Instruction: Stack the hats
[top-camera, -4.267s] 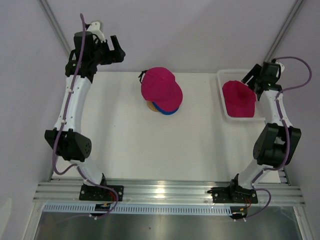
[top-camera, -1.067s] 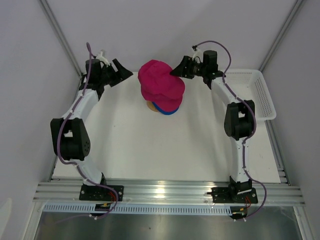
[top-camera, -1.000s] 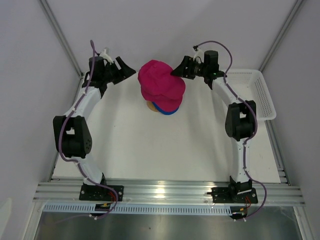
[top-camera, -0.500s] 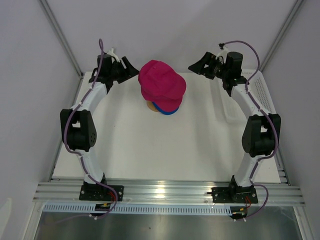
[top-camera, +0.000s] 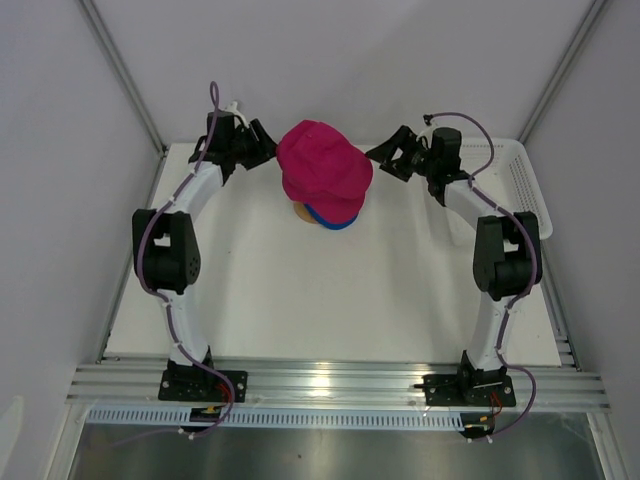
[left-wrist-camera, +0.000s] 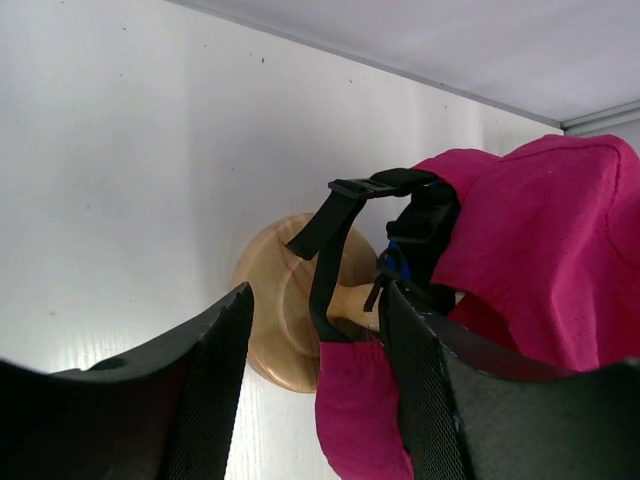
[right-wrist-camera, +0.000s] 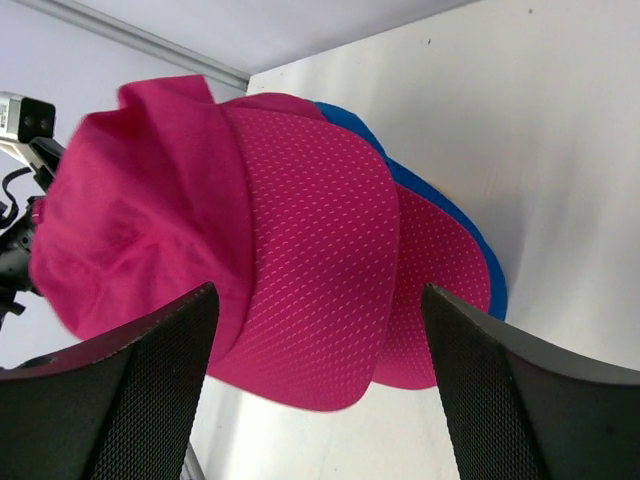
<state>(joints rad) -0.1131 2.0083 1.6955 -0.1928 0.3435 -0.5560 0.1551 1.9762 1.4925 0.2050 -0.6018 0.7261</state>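
**Hats (top-camera: 325, 168) all piled on the wooden stand (left-wrist-camera: 283, 305)**

Left of the stand, the left gripper (top-camera: 264, 148) has its jaws apart around a cap's black rear strap (left-wrist-camera: 335, 235), probably to tug the pile straight. On the stand the blue cap (right-wrist-camera: 442, 192) lies lowest, with both magenta caps (right-wrist-camera: 300, 230) over it. Right of the stand, the right gripper (top-camera: 392, 160) gapes wide and empty, facing the brims. Farther right, the white mesh basket (top-camera: 520, 185) shows nothing inside.

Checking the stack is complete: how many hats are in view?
3, all stacked on the wooden stand: top pink hat, second pink hat beneath it, blue hat lowest. More could be hidden underneath.
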